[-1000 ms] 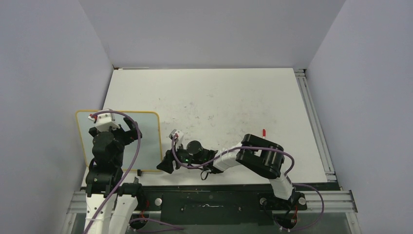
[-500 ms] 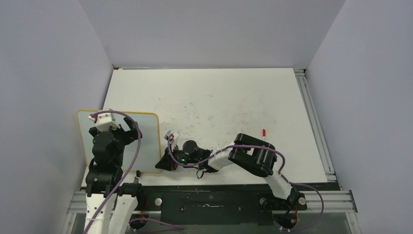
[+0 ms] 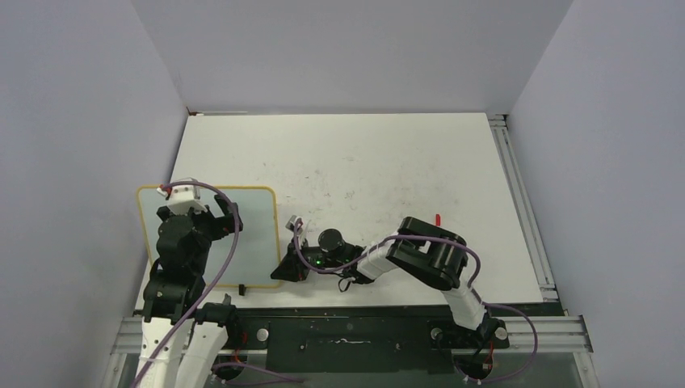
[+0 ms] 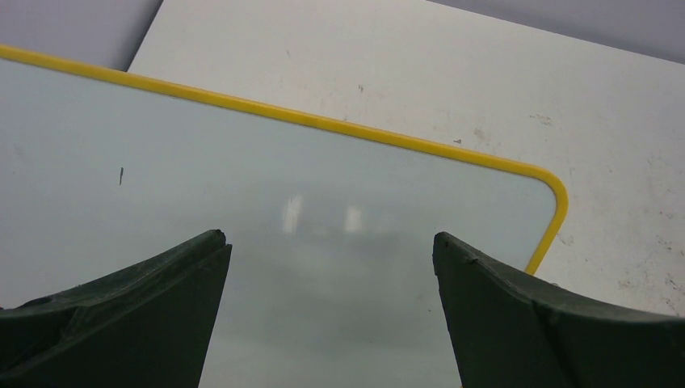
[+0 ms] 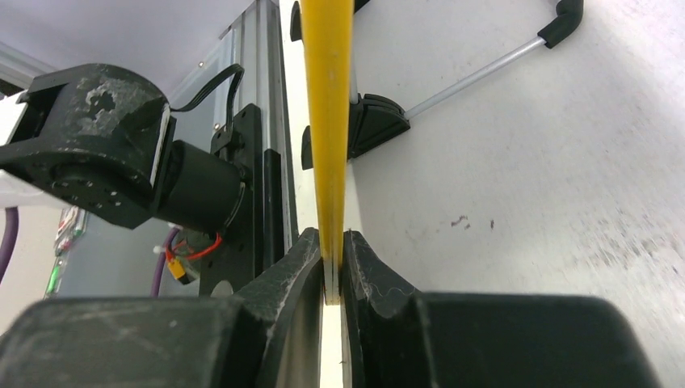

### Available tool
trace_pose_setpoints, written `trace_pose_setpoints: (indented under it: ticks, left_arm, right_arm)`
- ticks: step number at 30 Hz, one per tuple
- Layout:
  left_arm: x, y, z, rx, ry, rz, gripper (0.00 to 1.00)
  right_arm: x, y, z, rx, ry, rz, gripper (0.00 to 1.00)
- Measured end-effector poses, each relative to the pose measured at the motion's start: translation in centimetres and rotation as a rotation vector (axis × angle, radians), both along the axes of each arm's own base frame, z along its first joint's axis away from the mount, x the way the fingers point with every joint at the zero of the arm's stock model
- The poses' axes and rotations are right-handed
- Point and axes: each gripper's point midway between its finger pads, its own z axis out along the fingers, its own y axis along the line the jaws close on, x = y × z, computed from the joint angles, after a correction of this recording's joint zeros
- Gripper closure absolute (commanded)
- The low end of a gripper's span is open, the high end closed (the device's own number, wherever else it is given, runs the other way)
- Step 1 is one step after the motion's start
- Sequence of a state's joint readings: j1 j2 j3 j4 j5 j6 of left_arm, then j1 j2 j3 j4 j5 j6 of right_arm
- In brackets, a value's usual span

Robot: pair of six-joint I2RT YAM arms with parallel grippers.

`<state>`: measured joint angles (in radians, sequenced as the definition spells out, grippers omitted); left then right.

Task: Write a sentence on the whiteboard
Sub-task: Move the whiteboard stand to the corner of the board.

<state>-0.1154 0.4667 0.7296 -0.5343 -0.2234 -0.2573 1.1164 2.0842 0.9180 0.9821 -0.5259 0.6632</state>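
The whiteboard (image 3: 254, 234), pale grey with a yellow frame, lies at the table's near left. Its glossy face (image 4: 242, 186) fills the left wrist view, bare but for a tiny dark speck; no sentence is written yet. My left gripper (image 3: 194, 214) hovers over the board, jaws wide open (image 4: 329, 242) with nothing between them. My right gripper (image 3: 284, 267) reaches in low from the right. It is shut (image 5: 332, 242) on the board's yellow right edge (image 5: 327, 121) near the front corner.
A red marker (image 3: 438, 219) lies on the white tabletop to the right, beyond the right arm. A black clip foot (image 5: 376, 121) and a thin metal rod (image 5: 485, 69) sit by the board's edge. The black rail (image 3: 347, 331) runs along the table's near edge.
My right gripper closed on the board's right edge, and the board slid a little to the right. The left arm shifted slightly right with it, still open.
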Motion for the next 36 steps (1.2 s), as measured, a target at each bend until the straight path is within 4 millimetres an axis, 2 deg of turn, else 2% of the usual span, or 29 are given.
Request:
trace_pose_setpoints:
  ticks: [3, 8, 13, 15, 19, 23, 30, 34, 36]
  left_arm:
    - [0.1, -0.8, -0.2, -0.001, 0.008, -0.042, 0.04]
    - [0.3, -2.2, -0.6, -0.007, 0.023, -0.113, 0.01]
    - [0.4, -3.8, -1.6, -0.008, 0.072, -0.178, 0.00]
    - [0.2, -4.4, -2.2, -0.012, 0.099, -0.203, 0.06]
    - [-0.4, -5.4, -3.3, -0.037, 0.154, -0.240, 0.09]
    - [-1.3, -6.7, -3.4, -0.077, 0.189, -0.275, 0.11]
    - [-1.9, -8.5, -2.2, -0.120, 0.255, -0.286, 0.13]
    - [-2.7, -8.9, -3.2, -0.162, 0.317, -0.264, 0.16]
    - [-3.2, -8.9, -3.7, -0.182, 0.339, -0.250, 0.17]
  right_arm:
    - [0.0, -1.3, 0.2, -0.008, 0.001, 0.024, 0.95]
    - [1.0, -3.5, 0.3, -0.028, 0.001, 0.030, 0.95]
    - [1.6, -5.3, 0.8, -0.058, -0.020, 0.037, 0.95]
    - [1.5, -5.8, 0.9, -0.066, -0.030, 0.041, 0.95]
    - [1.4, -6.9, 0.5, -0.079, -0.040, 0.044, 0.95]
    - [1.0, -8.0, -0.5, -0.098, -0.024, 0.044, 0.95]
    - [0.5, -7.8, -0.7, -0.075, -0.030, 0.038, 0.95]
    - [0.1, -7.1, -1.0, -0.058, -0.030, 0.029, 0.92]
    - [0.0, -6.7, -1.0, -0.051, -0.036, 0.022, 0.85]
